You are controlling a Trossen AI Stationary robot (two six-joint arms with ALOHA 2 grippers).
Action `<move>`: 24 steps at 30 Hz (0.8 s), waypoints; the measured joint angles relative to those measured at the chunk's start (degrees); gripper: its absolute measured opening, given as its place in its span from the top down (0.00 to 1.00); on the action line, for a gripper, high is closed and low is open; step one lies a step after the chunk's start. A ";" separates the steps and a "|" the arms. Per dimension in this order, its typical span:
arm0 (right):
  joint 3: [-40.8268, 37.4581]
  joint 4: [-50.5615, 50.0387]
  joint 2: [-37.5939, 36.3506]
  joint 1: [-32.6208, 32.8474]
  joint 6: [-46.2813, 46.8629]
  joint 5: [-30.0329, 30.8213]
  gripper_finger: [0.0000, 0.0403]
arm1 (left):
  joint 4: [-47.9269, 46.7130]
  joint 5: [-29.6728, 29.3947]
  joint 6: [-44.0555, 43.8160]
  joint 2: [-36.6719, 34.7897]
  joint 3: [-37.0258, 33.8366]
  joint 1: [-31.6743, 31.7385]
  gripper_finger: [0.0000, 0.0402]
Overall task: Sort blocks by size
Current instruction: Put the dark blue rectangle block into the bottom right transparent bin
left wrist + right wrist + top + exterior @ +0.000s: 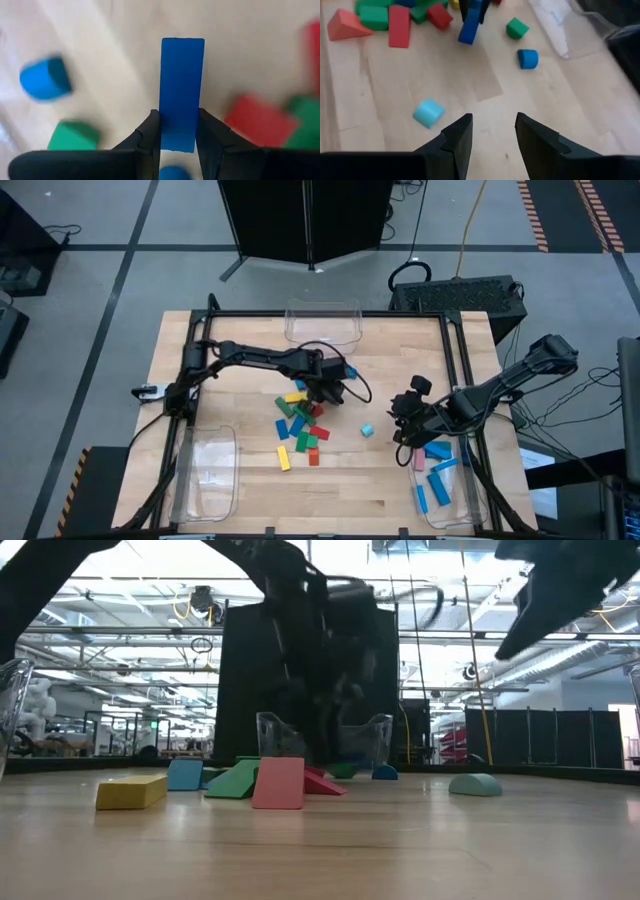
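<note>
High view: looks straight down from above, far off, taking in the whole counter (pixel 400 480) and both arms.
Low view: sits at counter height, facing level across the wood into the room behind; the nearest blocks loom large.
Left wrist view: very close, facing the counter past its own end effector (pixel 179 135), filled by a blue bar (pixel 181 90).
Right wrist view: farther back, looking past its end effector (pixel 494 131) across the counter.
Shared: both wrist views show the blue bar (pixel 470 27); the high and right wrist views share the cyan block (pixel 367 430) (pixel 428 112).

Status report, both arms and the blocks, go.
Left gripper shut on long blue bar, lifted over the block pile. Right gripper open, empty, beside the right bin. Nothing blocking.
</note>
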 joint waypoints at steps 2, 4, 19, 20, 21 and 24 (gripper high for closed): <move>-2.47 4.83 0.02 0.00 -1.77 -0.24 0.64 | -0.03 4.93 -2.18 -1.76 0.00 0.23 0.80; -4.90 11.54 0.02 0.00 -4.95 -0.30 0.64 | 0.63 9.59 -4.03 -3.41 0.03 0.27 0.80; -10.34 48.43 5.60 -0.09 -44.62 -1.15 0.64 | 1.43 36.13 -11.13 -6.62 -0.50 0.53 0.78; -10.34 50.04 6.82 -0.11 -47.30 -0.34 0.64 | 1.55 36.13 -11.15 -6.61 -0.73 0.53 0.78; -10.39 51.65 7.88 -0.15 -49.48 0.94 0.64 | 1.60 36.13 -11.16 -6.58 -0.74 0.54 0.78; -10.40 56.80 10.58 -0.73 -54.64 2.72 0.64 | 1.85 36.12 -11.19 -6.58 -0.74 0.61 0.78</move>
